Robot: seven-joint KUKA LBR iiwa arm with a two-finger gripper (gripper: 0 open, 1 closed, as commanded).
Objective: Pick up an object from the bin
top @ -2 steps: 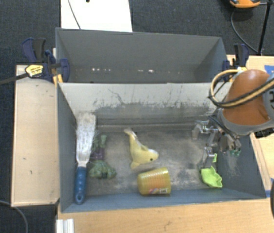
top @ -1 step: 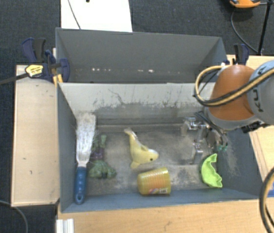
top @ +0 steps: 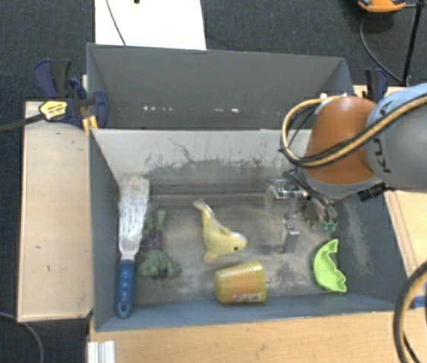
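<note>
The fingers (top: 291, 233) hang low over bare bin floor; spread or clenched, cannot tell. A yellow toy seal (top: 221, 238) lies near, view-left of them, a green curved piece (top: 328, 267) view-right.

Blue-handled brush (top: 128, 237) at left, green toy (top: 157, 264) beside it, yellow cup (top: 240, 282) at front

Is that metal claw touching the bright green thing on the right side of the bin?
Apart. The camera view shows a strip of bare bin floor between the gripper and the green curved thing, which lies nearer the front wall.
</note>
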